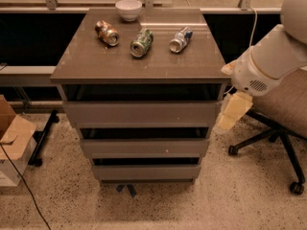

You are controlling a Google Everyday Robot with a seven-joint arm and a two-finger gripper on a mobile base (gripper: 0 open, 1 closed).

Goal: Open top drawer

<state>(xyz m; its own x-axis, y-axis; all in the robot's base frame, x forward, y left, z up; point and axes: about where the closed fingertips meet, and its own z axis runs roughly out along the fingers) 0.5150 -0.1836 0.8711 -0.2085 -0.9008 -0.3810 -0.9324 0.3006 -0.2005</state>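
Position: hand (232, 110) hangs just off the right end of the top drawer (143, 113), level with its front; open or closed, you cannot tell; drawer's long axis runs leftward away from hand.

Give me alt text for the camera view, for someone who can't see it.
The robot's gripper hangs just right of the top drawer of a grey-brown cabinet. Three cans lying on their sides and a white bowl sit on top.
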